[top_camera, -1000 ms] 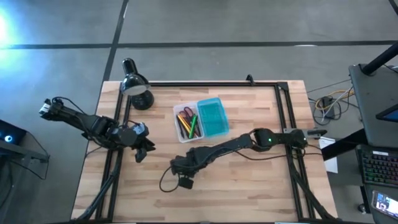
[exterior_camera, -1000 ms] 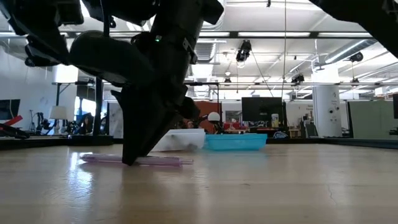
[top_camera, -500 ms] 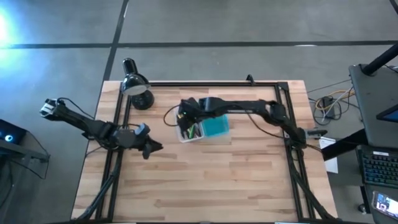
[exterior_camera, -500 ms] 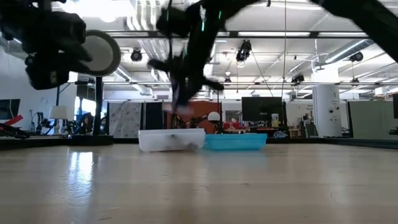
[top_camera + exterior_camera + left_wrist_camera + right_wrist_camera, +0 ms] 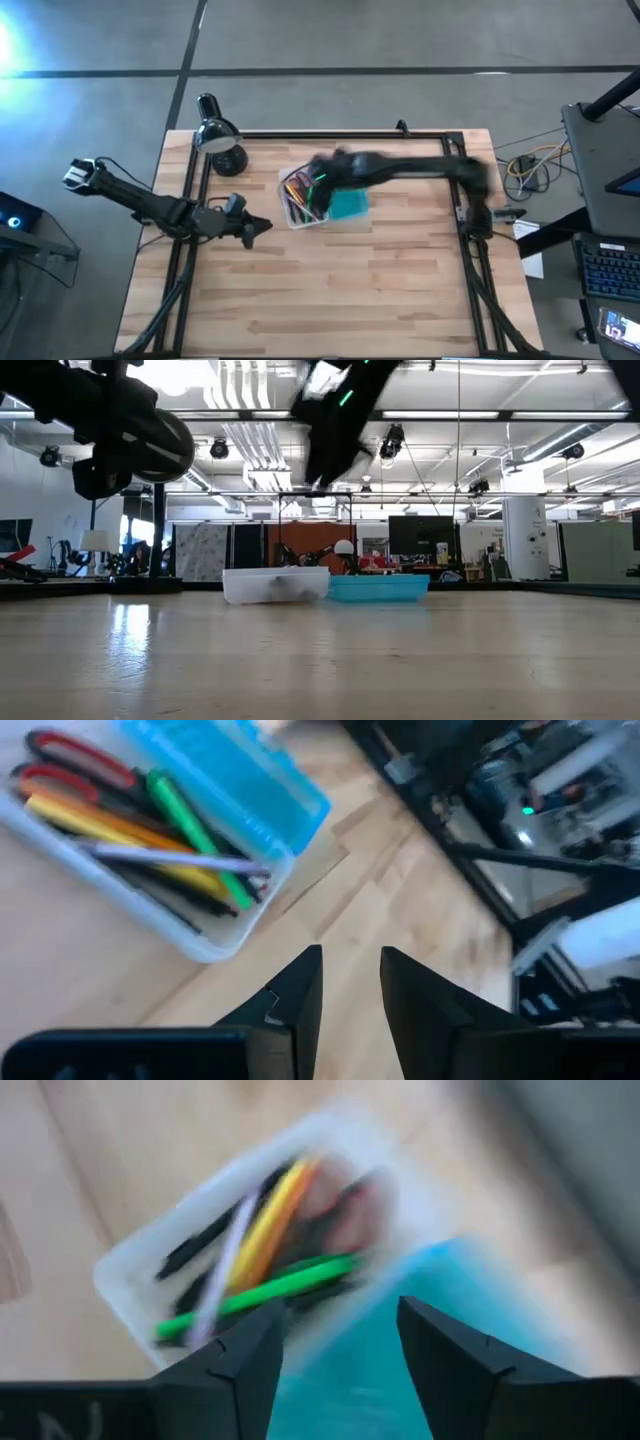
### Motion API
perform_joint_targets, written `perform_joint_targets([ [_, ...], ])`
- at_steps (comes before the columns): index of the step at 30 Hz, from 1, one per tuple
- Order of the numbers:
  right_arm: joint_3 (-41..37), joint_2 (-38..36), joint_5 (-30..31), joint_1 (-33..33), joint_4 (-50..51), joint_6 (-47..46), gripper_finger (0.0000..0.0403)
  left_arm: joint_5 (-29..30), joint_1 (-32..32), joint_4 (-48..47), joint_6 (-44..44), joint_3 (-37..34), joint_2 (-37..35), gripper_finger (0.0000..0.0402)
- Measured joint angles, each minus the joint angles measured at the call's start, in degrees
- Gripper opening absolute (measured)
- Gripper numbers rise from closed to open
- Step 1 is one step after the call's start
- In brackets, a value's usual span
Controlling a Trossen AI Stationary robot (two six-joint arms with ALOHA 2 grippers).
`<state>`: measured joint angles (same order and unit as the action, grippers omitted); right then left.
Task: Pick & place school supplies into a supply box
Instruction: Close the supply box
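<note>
clear tray of the box [image 5: 300, 212] packed: scissors [image 5: 62, 758], green marker [image 5: 196, 832], yellow and orange pencils [image 5: 120, 828], dark pens, pale stick [image 5: 185, 861] lying across the top. sits mid-table, back half, turquoise lid [image 5: 347, 196] hinged open beside it. nothing loose spotted on the table [image 5: 350, 300], so picking looks done; closing the lid maybe all that's left.

right gripper [image 5: 340, 1335] up over the box, fingers spread, nothing between them. left gripper [image 5: 350, 982] raised over the table's left side, aimed at the box, fingers a little apart, empty too.

wrist views give the contents piece by piece. high view only streaks of colour, right arm a smear. low view just the box's side wall [image 5: 275, 586], no contents, but bare tabletop in front.
</note>
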<state>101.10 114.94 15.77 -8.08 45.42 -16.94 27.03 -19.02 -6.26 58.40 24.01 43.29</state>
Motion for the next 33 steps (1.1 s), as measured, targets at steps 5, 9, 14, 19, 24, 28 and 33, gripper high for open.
perform_joint_targets([
  [5,-15.45,-19.61,5.68,-2.52,-2.54,1.07,0.0188,2.20,2.27,-0.29,5.35,3.18,3.94,0.0087],
  [9,-29.97,-30.73,4.15,-3.52,-2.81,-11.29,0.0183,4.04,5.31,-1.19,6.80,6.82,4.97,0.0087],
  [14,-43.72,-38.27,-1.63,-5.37,-11.49,-23.57,0.0176,-9.15,11.66,-14.50,16.83,6.05,7.71,0.0087],
  [19,-51.13,-36.83,-9.20,-8.68,-21.65,-34.20,0.0168,-12.09,15.17,-10.27,14.87,5.60,11.19,0.0087],
  [24,-56.80,-30.03,-15.62,-11.04,-31.22,-40.52,0.0167,-14.80,18.55,-10.67,12.15,4.74,16.39,0.0087],
  [28,-56.54,-24.21,-19.52,-11.62,-34.62,-41.27,0.0167,-17.22,20.50,-10.27,10.78,3.94,20.29,0.0087],
  [33,-52.79,-17.62,-21.54,-11.27,-34.88,-42.64,0.0166,-17.96,21.73,-9.66,8.10,3.40,23.71,0.0087],
])
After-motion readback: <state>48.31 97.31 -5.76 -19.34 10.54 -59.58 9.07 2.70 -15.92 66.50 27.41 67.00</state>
